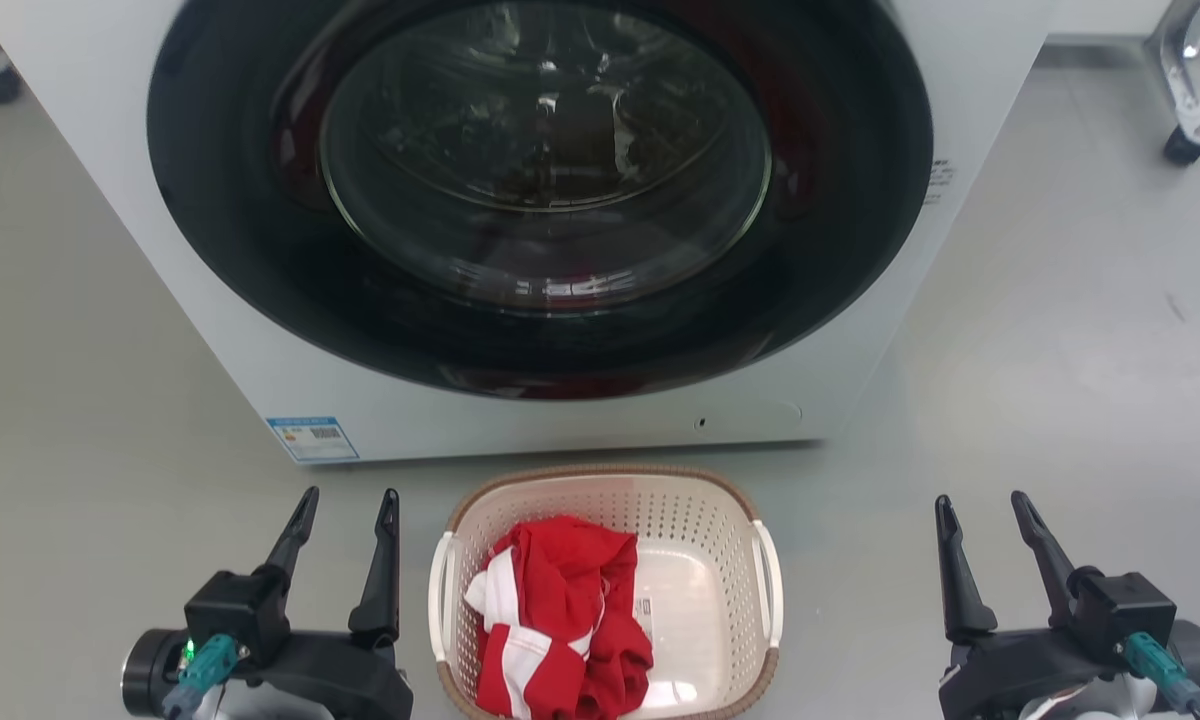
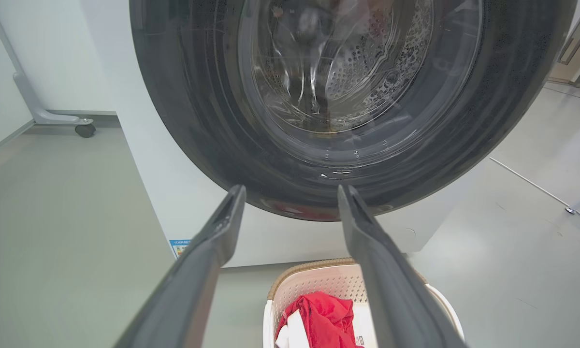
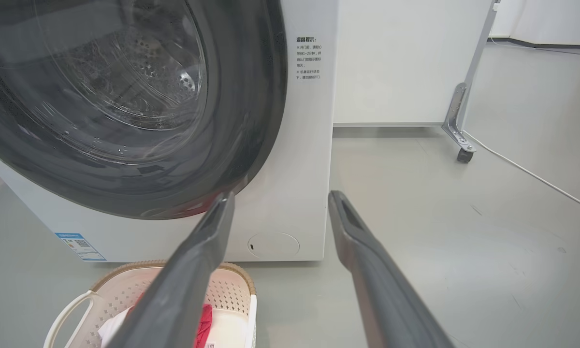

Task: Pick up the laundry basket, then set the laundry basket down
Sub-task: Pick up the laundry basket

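The laundry basket stands on the grey floor just in front of the washing machine, cream-white and perforated with a brown rim and white side handles. A red and white garment lies in its left half. My left gripper is open to the left of the basket, apart from it. To the basket's right, farther off, my right gripper is open and empty. The left wrist view shows the basket low between its open gripper fingers. The basket sits bottom left of the right gripper.
The white washing machine with its big dark round door shut fills the area behind the basket. A caster leg stands at the far right, another caster at the left. Bare grey floor lies on both sides.
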Motion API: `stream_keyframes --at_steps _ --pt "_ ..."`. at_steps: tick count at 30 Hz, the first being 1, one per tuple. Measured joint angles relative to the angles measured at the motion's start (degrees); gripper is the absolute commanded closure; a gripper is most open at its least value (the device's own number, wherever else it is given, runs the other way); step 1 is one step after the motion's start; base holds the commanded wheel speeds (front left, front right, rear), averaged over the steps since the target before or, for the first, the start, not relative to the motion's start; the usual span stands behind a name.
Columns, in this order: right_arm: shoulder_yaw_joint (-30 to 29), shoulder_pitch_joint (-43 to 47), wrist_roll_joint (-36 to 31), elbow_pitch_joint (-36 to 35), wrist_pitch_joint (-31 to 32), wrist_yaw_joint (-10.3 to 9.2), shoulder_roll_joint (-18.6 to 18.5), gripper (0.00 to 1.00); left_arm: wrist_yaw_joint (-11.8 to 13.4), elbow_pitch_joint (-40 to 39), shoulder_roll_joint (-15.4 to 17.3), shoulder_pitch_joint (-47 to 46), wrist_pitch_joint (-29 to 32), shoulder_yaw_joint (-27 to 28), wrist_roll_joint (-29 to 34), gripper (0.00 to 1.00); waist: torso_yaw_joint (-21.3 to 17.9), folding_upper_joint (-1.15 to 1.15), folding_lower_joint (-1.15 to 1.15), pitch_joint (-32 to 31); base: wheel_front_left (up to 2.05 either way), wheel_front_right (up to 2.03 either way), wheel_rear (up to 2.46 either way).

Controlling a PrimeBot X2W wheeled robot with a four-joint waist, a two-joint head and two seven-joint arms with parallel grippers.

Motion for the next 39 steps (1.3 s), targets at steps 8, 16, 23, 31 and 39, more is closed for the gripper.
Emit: stream_keyframes --at_steps 8,16,23,31,39 --pt "0.1 -3.64 -0.02 1.87 -0.01 0.52 0.18 0.0 -1.01 2.68 -0.24 -4.35 1.21 0.05 -0.15 0.0 -0.13 0.0 0.0 6.32 0.0 0.0 0.0" --pt "0.03 -8.59 -0.03 3.67 -0.01 1.13 0.26 0.0 -2.16 6.17 -0.73 -11.13 2.72 -0.1 -0.52 0.0 -0.27 0.01 0.01 13.02 0.0 0.0 0.0" --pt "0.09 -14.29 -0.3 5.25 -0.01 1.76 0.4 0.0 -3.09 9.64 -0.8 -17.67 4.02 0.3 -1.33 0.0 -0.25 0.01 0.0 18.97 0.0 0.0 0.0" --pt "1.15 -21.87 -1.04 8.54 -0.02 2.59 1.11 0.0 -4.95 14.61 -1.21 -24.96 5.97 0.64 -2.14 0.0 -0.27 0.01 0.0 25.86 0.0 0.0 0.0" --pt "2.41 -27.91 -1.79 12.58 -0.02 3.19 1.82 0.0 -6.12 20.58 -1.9 -31.4 7.21 0.64 -2.4 0.0 -0.2 0.01 0.0 31.72 0.0 0.0 0.0"
